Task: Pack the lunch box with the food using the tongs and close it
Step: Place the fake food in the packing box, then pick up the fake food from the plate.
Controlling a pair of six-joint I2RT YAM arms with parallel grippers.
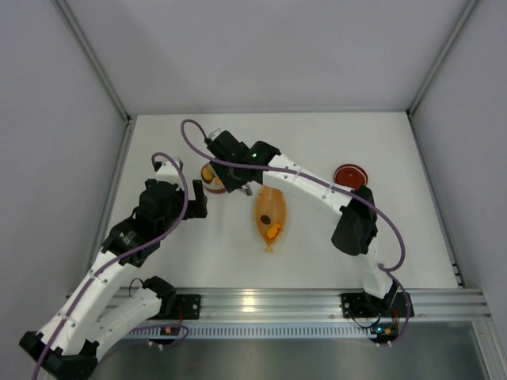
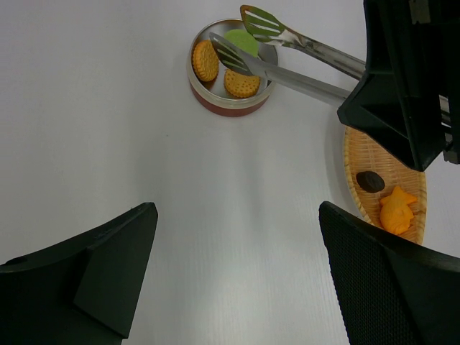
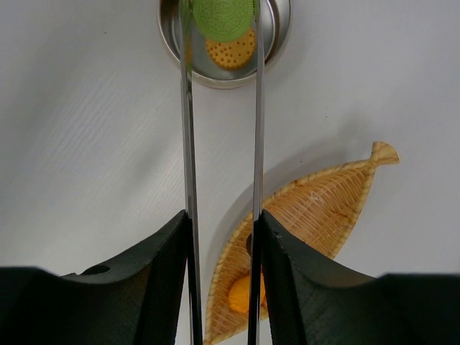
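Right fingers [image 3: 158, 273] clamp the tongs [image 2: 302, 80], tips straddling a green piece [image 3: 223, 18] in the lunch box [image 2: 228, 106]. Left fingers [image 2: 108, 273] gape empty near it. Risk: withdrawing tips may snag and overturn the lunch box.

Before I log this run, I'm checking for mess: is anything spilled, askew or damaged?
Nothing stands out. No food lies on the bare table, the lunch box stands upright, the orange tray is level, and the lid lies flat.
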